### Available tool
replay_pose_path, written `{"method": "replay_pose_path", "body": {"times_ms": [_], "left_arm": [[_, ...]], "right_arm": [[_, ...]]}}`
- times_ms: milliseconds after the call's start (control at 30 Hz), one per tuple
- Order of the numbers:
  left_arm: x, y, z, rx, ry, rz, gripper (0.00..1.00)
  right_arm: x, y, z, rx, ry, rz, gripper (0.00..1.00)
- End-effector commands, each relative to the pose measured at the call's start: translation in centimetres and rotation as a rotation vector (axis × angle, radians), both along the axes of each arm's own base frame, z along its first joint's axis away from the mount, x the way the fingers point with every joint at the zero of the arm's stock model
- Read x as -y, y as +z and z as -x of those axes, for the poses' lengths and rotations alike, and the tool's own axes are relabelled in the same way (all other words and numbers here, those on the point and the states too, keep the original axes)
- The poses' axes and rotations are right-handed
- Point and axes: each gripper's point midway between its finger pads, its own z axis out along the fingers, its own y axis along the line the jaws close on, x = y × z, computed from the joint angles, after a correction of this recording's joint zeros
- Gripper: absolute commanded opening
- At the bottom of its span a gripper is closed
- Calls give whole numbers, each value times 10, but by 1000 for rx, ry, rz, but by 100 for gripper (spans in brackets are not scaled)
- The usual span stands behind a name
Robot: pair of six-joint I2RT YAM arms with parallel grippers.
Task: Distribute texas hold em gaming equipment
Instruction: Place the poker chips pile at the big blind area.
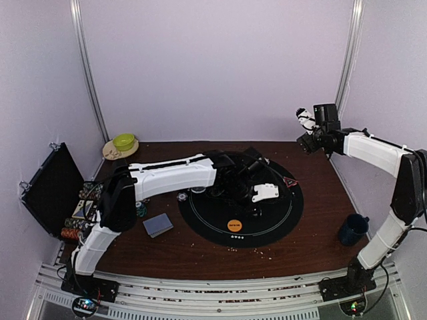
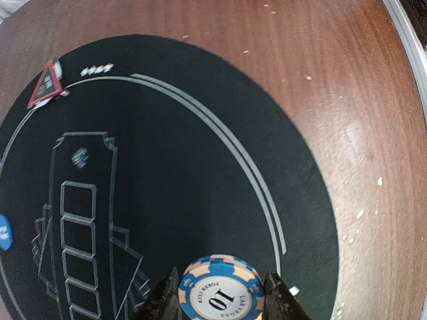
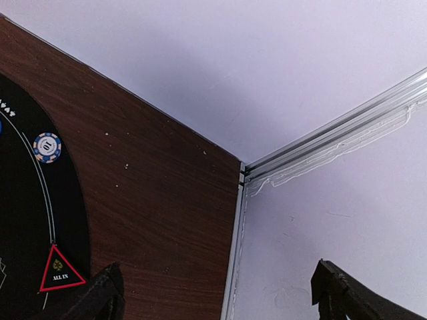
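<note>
The table (image 1: pixel 200 257) is carrying a round black mat (image 1: pixel 207 223) at its middle, and an open black case (image 1: pixel 50 190) is standing against the left wall. The left arm (image 1: pixel 173 175) is reaching across the mat, while the right arm (image 1: pixel 377 152) is holding itself high near the far right corner. The left claw (image 2: pixel 221 293) is gripping a blue-and-cream chip (image 2: pixel 220 280) marked 10 by its edges, face to the camera, over the mat just inside its double white line; whether the chip is touching the mat I cannot tell. The right claw (image 3: pixel 220 297) is gaping wide with nothing between its fingers, facing the wall corner. A dark mug (image 1: pixel 351 230) is sitting near the right edge of the table, well apart from the mat. A green bowl (image 1: pixel 123 141) is resting on a plate (image 1: pixel 110 152) at the far left. A deck of cards (image 1: pixel 158 225) is lying face down on the table, just left of the mat. An orange button (image 1: pixel 234 225) is lying on the near part of the mat. A red triangle (image 3: pixel 60 272) reading ALL IN is lying on the mat's right rim, and a second blue chip (image 3: pixel 47 147) is lying flat further along that rim. Stacked chips (image 1: pixel 80 213) are sitting beside the case.
</note>
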Motion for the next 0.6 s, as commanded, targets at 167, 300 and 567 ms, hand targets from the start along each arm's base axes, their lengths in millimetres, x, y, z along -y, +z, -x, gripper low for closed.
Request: {"method": "replay_pose_path", "body": {"times_ms": [167,300,567], "left_arm": [[28,-13,20,-81,-38,46,30],[29,-26,21,-93,-36,32,30],[34,-40,28,-136,-44,27,30]], "right_arm": [[0,-3,2,-1,0,-21,100],[0,-6,1,-7,1,-19,100],[-2,-15,0,-26,2,-2,100]]}}
